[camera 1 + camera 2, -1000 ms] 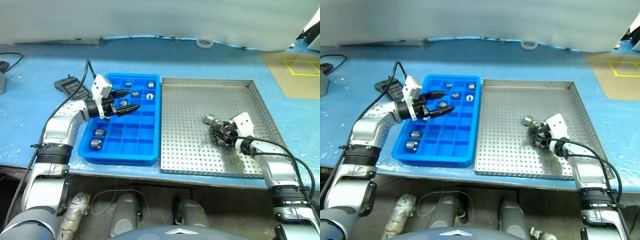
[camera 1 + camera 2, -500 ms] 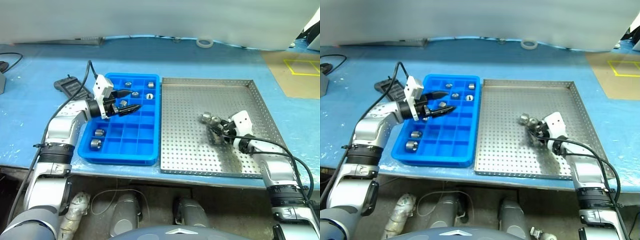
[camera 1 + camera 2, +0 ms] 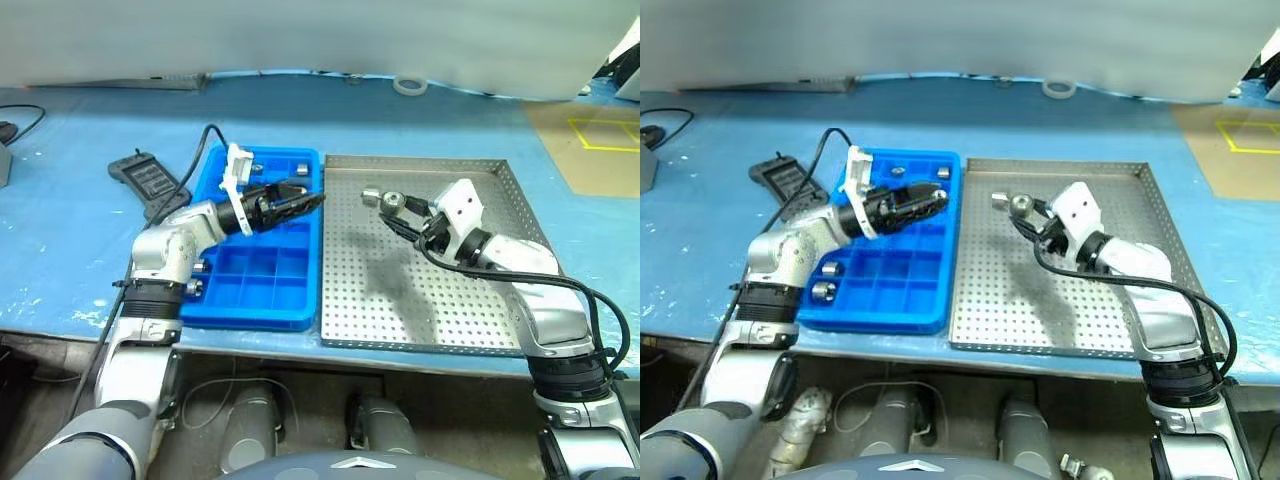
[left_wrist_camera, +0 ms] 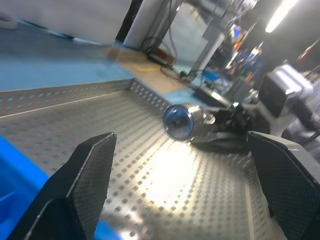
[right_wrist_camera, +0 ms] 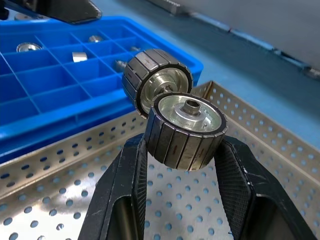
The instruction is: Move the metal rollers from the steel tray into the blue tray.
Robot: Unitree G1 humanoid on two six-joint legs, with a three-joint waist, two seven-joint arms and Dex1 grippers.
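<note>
My right gripper [image 3: 398, 208] hangs above the far left part of the steel tray [image 3: 430, 290], shut on a metal roller [image 5: 184, 131]. A second roller [image 5: 157, 82] clings to the far side of the held one. In the head views the pair [image 3: 382, 198] sticks out to the left of the fingers. My left gripper [image 3: 298, 202] is open and empty. It points right across the blue tray [image 3: 255, 290] at its right rim, facing the held rollers [image 4: 180, 121]. Other rollers lie in the blue tray's compartments, at the far end [image 3: 941, 173] and the near left corner [image 3: 822, 291].
A black remote [image 3: 148, 180] lies on the blue table left of the blue tray. A white tape roll [image 3: 408, 87] sits at the back. A brown surface with yellow lines [image 3: 590, 140] is at the far right.
My right gripper has risen off the steel tray's floor and moved left towards the blue tray, carrying both rollers. My left gripper has swung right across the blue tray and rolled.
</note>
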